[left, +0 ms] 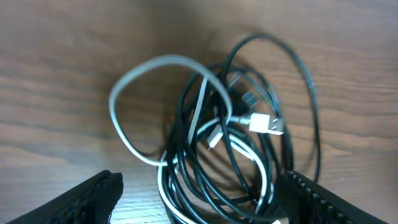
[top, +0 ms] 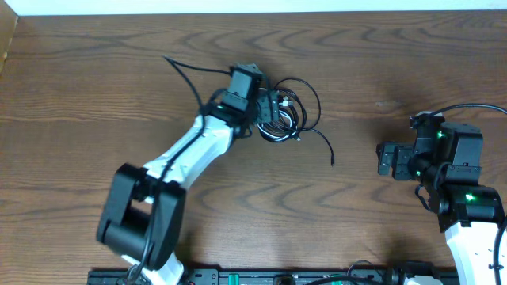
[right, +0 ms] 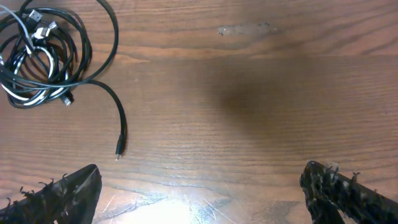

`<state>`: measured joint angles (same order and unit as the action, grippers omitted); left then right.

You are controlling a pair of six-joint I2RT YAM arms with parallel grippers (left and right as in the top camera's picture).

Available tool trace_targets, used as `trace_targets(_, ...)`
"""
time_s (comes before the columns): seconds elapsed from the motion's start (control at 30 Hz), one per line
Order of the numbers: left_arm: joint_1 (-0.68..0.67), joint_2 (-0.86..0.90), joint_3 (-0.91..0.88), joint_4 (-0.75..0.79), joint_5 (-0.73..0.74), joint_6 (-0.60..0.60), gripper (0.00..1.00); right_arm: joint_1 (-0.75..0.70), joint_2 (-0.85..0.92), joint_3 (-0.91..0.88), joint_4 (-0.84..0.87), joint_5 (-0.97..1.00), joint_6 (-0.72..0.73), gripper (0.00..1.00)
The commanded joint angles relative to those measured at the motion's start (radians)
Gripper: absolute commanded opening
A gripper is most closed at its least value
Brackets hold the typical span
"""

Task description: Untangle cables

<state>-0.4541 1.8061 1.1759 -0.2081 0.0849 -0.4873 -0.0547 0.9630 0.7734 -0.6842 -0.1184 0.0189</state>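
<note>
Between the fingers of your left gripper [left: 199,186] sits the near edge of the tangle of thin black and white cables [left: 236,143]. Jaws are spread wide, straddling it, nothing clamped. From the left wrist view, one white cable loop [left: 113,109] bulges out to the side, clear of the rest of the bundle. A white USB plug [left: 267,123] lies on top near the middle.

Overhead, the left gripper is moving over the tangle's left side, with the pile lying around the upper middle of the brown wood-grain table [top: 95,71]. One black tail [right: 122,127] runs out of the pile toward your right arm, its small plug end lying free on the wood. Your right gripper [right: 205,199] is wide open and empty, well apart from the pile, with only bare wood between its fingers.

Step, my read: first grab, nothing separated so far.

Next move:
- Drop the left gripper and close on one strand only. The white loop is the cleanest target because it's isolated.
- Pinch several strands and you'll likely drag the whole knot.
- Bring the right gripper in to take the free black tail or pin the pile, then pull apart slowly.
- Watch for the USB plug snagging in the coils.
</note>
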Motion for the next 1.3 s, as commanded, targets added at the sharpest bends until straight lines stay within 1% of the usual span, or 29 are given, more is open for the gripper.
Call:
trace_targets(0.0,-0.018,0.062,0.021,0.015,-0.048,-0.12,0.84,0.006,0.004,0.02,-0.003,-0.005,0.014,0.99)
trace_targets(0.07,-0.029,0.086,0.021,0.027,-0.045,-0.113,0.84,0.006,0.004,0.02,-0.004,-0.005,0.014,0.99)
trace_targets(0.1,-0.043,0.108,0.021,0.034,-0.046,-0.088,0.82,0.006,0.004,0.02,-0.004,-0.005,0.014,0.99)
trace_targets(0.2,-0.06,0.136,0.021,0.044,-0.05,-0.086,0.82,0.006,0.004,0.02,-0.004,-0.005,0.014,0.99)
trace_targets(0.27,-0.065,0.145,0.02,0.046,-0.053,-0.086,0.76,0.006,0.004,0.02,-0.004,-0.005,0.014,0.99)
trace_targets(0.33,-0.068,0.146,0.02,0.047,-0.053,-0.086,0.63,0.006,0.004,0.02,-0.004,-0.005,0.014,0.99)
trace_targets(0.4,-0.067,0.146,0.02,0.045,-0.052,-0.086,0.45,0.006,0.004,0.02,-0.005,-0.005,0.014,0.99)
trace_targets(0.43,-0.067,0.146,0.02,0.04,-0.052,-0.086,0.34,0.006,0.004,0.02,-0.004,-0.005,0.014,0.99)
trace_targets(0.5,-0.067,0.14,0.021,0.015,-0.051,-0.086,0.07,0.006,0.004,0.02,-0.004,-0.008,0.014,0.99)
trace_targets(0.57,-0.067,0.09,0.021,-0.045,-0.051,-0.086,0.07,0.006,0.004,0.02,-0.004,-0.022,0.014,0.99)
trace_targets(0.63,-0.067,0.033,0.021,-0.092,-0.032,-0.085,0.07,0.006,0.004,0.02,0.0,-0.076,0.014,0.99)
trace_targets(0.7,-0.067,-0.044,0.021,-0.126,0.047,-0.055,0.07,0.006,0.004,0.02,0.021,-0.159,0.014,0.99)
trace_targets(0.77,-0.067,-0.15,0.021,-0.17,0.149,0.017,0.07,0.006,0.005,0.019,0.072,-0.28,0.039,0.99)
trace_targets(0.83,-0.067,-0.2,0.021,-0.204,0.151,0.019,0.07,0.008,0.013,0.019,0.107,-0.338,0.048,0.99)
trace_targets(0.9,-0.067,-0.227,0.021,-0.215,0.206,0.014,0.07,0.016,0.031,0.019,0.126,-0.364,0.048,0.99)
trace_targets(0.97,-0.067,-0.232,0.021,-0.21,0.349,0.016,0.08,0.04,0.064,0.019,0.127,-0.372,0.048,0.98)
trace_targets(1.0,-0.067,-0.23,0.021,-0.216,0.412,0.043,0.07,0.066,0.097,0.019,0.132,-0.404,0.047,0.98)
trace_targets(1.03,-0.067,-0.23,0.021,-0.225,0.412,0.074,0.07,0.097,0.129,0.019,0.153,-0.446,0.046,0.96)
trace_targets(1.13,-0.067,-0.232,0.021,-0.203,0.428,0.098,0.07,0.164,0.192,0.019,0.219,-0.463,0.044,0.95)
trace_targets(1.17,-0.067,-0.236,0.021,-0.16,0.505,0.14,0.07,0.198,0.225,0.019,0.251,-0.457,0.044,0.92)
trace_targets(1.2,-0.067,-0.238,0.021,-0.142,0.535,0.15,0.08,0.217,0.246,0.019,0.273,-0.447,0.045,0.9)
trace_targets(1.27,-0.066,-0.245,0.021,-0.111,0.551,0.154,0.07,0.248,0.29,0.019,0.317,-0.379,0.074,0.81)
